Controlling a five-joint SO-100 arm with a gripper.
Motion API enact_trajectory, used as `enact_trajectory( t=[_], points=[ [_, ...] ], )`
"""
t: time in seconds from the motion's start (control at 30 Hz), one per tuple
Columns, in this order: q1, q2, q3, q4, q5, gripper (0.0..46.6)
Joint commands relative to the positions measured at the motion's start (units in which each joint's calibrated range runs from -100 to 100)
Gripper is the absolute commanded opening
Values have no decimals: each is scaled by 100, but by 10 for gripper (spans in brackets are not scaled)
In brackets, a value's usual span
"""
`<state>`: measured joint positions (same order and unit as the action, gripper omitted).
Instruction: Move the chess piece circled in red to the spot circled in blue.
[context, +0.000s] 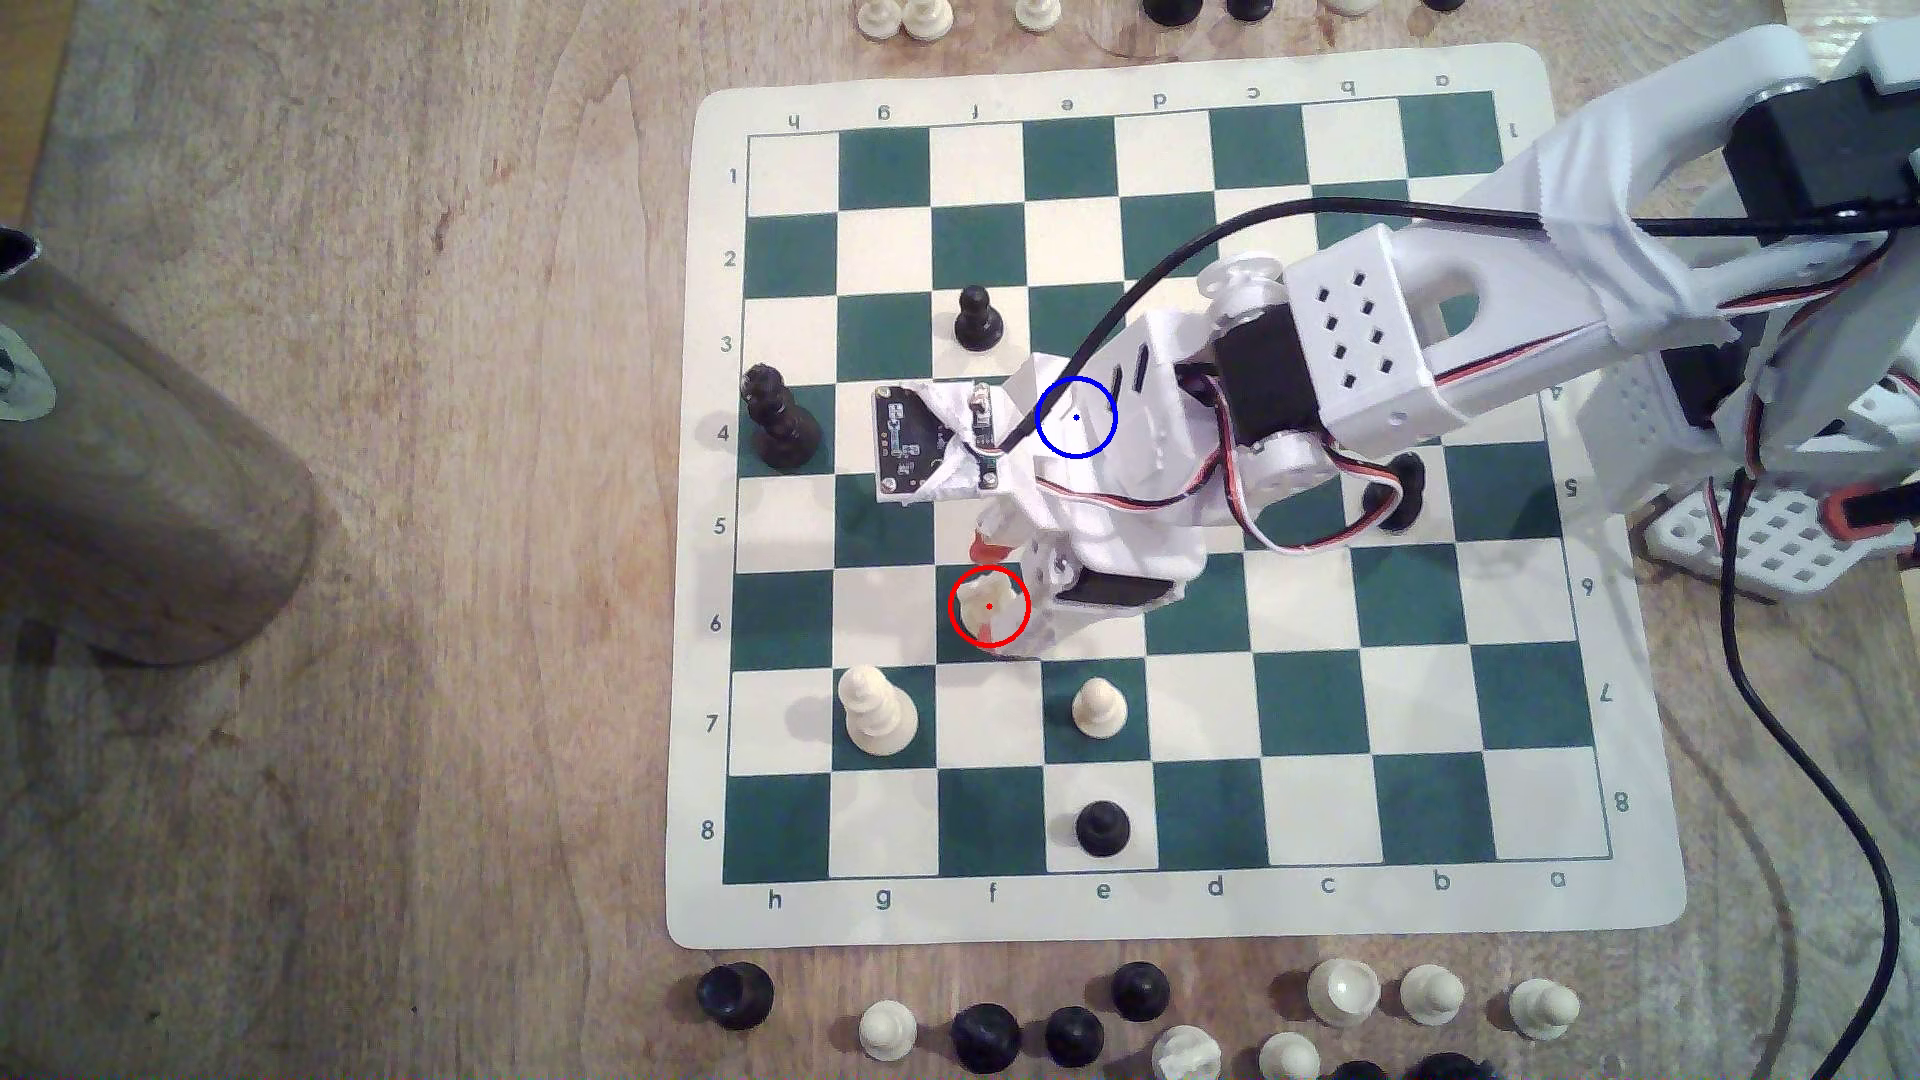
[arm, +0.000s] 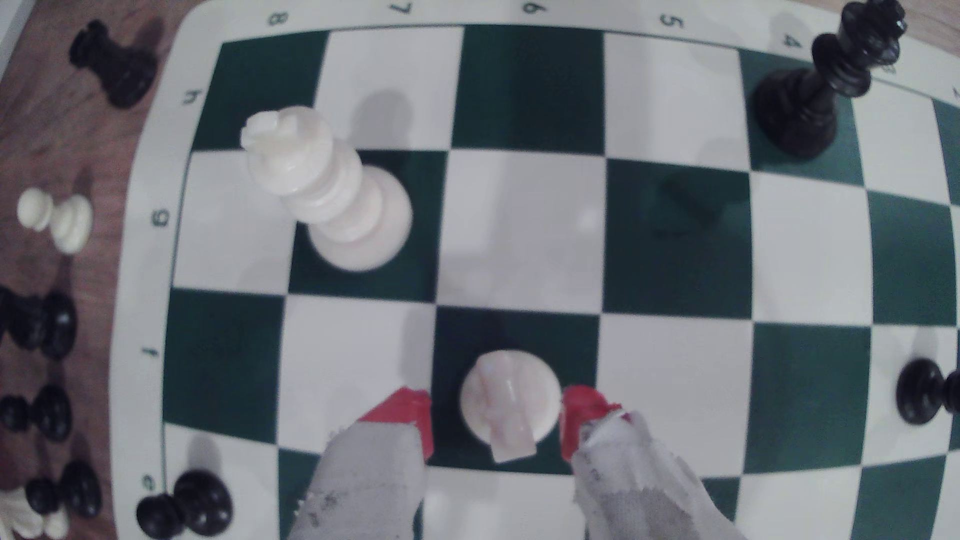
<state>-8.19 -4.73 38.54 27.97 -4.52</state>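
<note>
I see the tool (arm: 496, 420) spread apart over the board (context: 1621, 727), its 2 red-tipped fingers (arm: 405, 413) straddling the chess piece (arm: 506, 402) without gripping it; in the wrist view one tip sits just clear of the knight's side and the other looks to be touching or nearly touching it, and I cannot tell which. The chess piece (context: 987, 605) stands upright on the dark green square f6, inside the red ring. The spot (context: 1076, 417) is marked by the blue ring at about 1 o'clock from the knight in the exterior view, 2 ranks away on rank 4, and the arm's white body covers that square, so I cannot see its surface. From the knight, the tall white piece (context: 876, 711) stands on g7 at about 8 o'clock, and the white pawn (context: 1097, 708) on e7 at about 4 o'clock, both near but apart from it. A black pawn (context: 977, 317) sits on f3 at 12 o'clock, and the tall black piece (context: 777, 417) on h4 at about 10 o'clock. Another black pawn (context: 1101, 828) rests on e8. Captured pieces line the wooden tabletop (context: 416, 623) beyond the board's edges.
</note>
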Motion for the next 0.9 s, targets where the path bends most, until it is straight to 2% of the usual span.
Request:
enact_trajectory(
  t=[0.0,0.17,0.33,0.53,0.87],
  points=[
    [-69,-104,-491,-110,-24,121],
    [-124,-78,-545,-102,-59,115],
    [-147,-19,-591,-102,-68,79],
    [-179,32,-618,-102,-63,3],
    [-163,-325,-781,160,-117,3]
  ],
)
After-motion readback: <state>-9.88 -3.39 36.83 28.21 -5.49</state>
